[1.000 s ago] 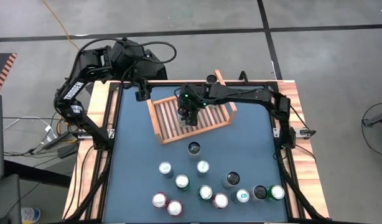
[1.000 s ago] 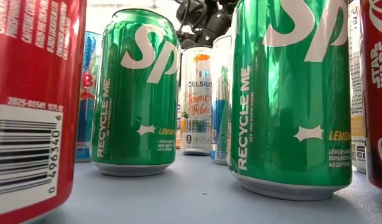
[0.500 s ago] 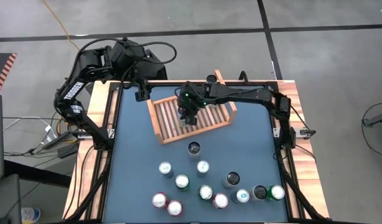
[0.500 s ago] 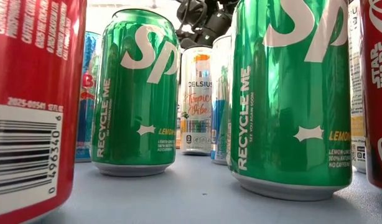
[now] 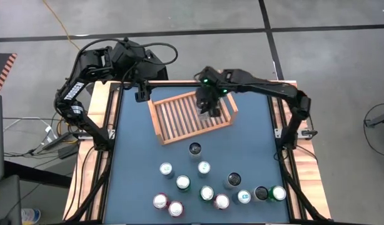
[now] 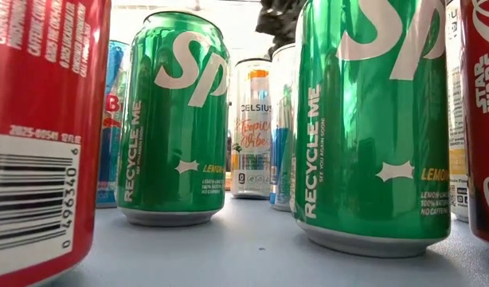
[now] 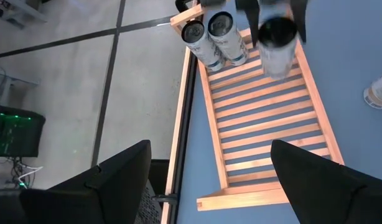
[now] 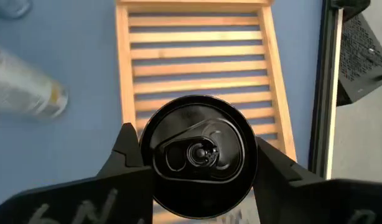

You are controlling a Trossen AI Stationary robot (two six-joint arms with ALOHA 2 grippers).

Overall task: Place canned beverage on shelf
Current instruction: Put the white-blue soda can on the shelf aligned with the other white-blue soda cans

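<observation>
right pincer clamped on a black-topped can above the shelf.
shelf lies near the table's far edge, two cans standing in it; left pincer waits spread open at the far-left corner.

The right gripper is now gripping a black-topped can and carrying it across the shelf toward the two cans ahead.
</observation>
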